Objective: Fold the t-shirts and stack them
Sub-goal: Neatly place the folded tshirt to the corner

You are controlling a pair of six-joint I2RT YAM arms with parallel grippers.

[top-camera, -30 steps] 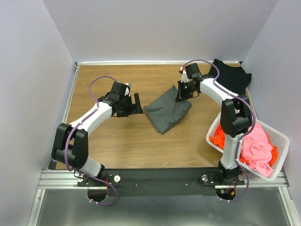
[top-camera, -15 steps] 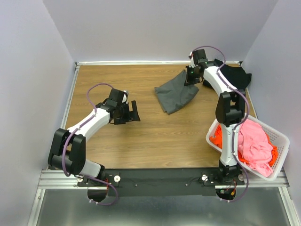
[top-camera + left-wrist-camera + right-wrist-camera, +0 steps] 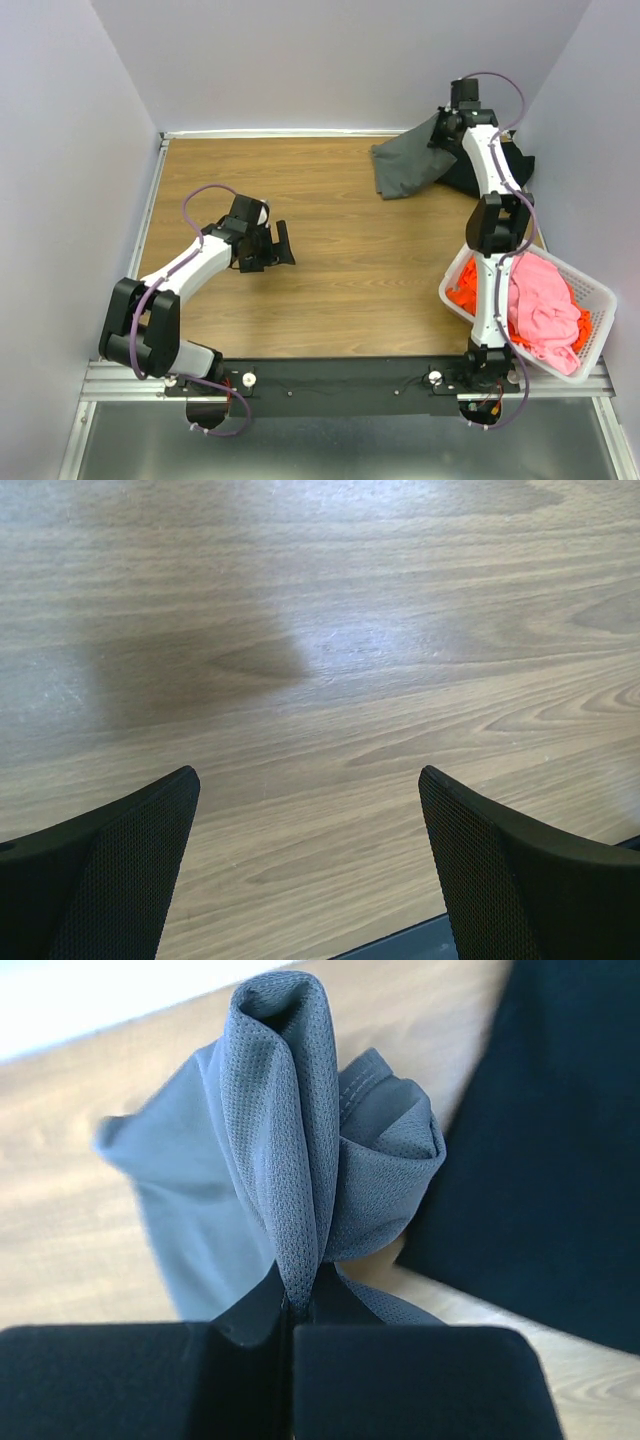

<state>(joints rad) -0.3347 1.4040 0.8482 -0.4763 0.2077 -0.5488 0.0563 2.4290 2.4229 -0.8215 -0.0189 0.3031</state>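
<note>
Right claw (image 3: 292,1315) pinches a bunched fold of the limp, light dark grey t-shirt (image 3: 285,1110), probably better held at corners; left claw (image 3: 308,780) gapes.

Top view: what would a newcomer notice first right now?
The right gripper, raised at the far right corner, pinches a bunched grey shirt beside the black shirt. At near right, a white basket holds a pink shirt and an orange shirt. The left gripper hangs open over the table, mid-left.
</note>
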